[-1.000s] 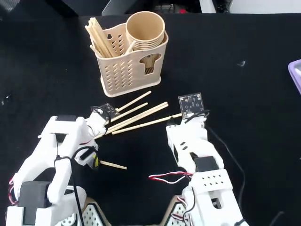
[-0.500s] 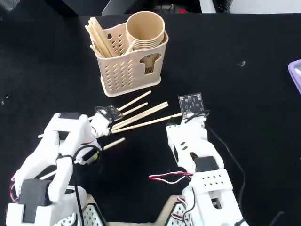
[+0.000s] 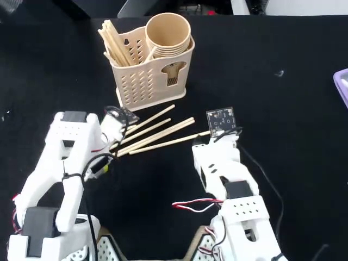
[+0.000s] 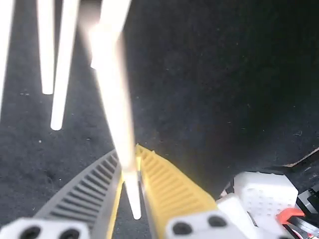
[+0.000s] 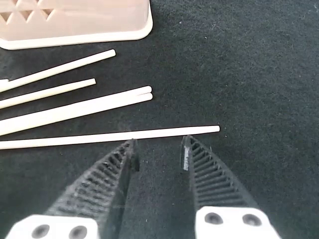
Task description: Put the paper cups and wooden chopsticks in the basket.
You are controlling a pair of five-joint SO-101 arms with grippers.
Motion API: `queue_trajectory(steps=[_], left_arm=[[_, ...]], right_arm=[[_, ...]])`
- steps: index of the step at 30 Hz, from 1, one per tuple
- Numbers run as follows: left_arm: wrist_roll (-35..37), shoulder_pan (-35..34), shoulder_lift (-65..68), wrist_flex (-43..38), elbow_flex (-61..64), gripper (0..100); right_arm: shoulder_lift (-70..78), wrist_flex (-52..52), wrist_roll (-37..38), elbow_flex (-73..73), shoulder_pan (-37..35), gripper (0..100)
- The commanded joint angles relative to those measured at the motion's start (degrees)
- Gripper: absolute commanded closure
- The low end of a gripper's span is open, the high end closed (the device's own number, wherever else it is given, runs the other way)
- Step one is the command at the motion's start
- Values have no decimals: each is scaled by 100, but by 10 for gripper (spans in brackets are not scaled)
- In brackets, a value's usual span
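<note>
The beige basket point(image 3: 147, 81) stands at the table's far middle with a stack of paper cups point(image 3: 167, 33) and several wooden chopsticks point(image 3: 117, 43) in it. Several loose chopsticks point(image 3: 157, 133) lie fanned on the black table in front of it. My left gripper point(image 4: 130, 172) is shut on one chopstick point(image 4: 115, 99), held by its end above the mat; from above, this gripper point(image 3: 113, 133) sits at the left end of the loose ones. My right gripper point(image 5: 158, 149) is open, its tips just short of the longest chopstick point(image 5: 109, 135), near that stick's right end point(image 3: 204, 133).
The basket's bottom edge point(image 5: 75, 30) lies just beyond the loose sticks point(image 5: 75, 109). A purple object point(image 3: 342, 84) pokes in at the right edge. Black mat stretches open to the right of the arms.
My left arm has lifted the chopstick off the table and shifted toward the basket; the stick no longer lies by the arm's base. The right arm has not moved.
</note>
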Motion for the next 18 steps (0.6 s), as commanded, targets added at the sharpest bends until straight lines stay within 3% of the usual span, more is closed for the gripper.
queue_trajectory(steps=[1,9,15,18], left_arm=[[79,171,-62,35,-233,970],[914,831,-818,-70,-180,970],[1090,1226,-1169,-835,681,964],[1081,1174,-1029,-1371,1262,873]], right_arm=[[-119,-149,62,-75,79,849],[-119,-149,62,-75,79,849],[-119,-141,62,-75,79,849],[-119,-141,62,-75,79,849]])
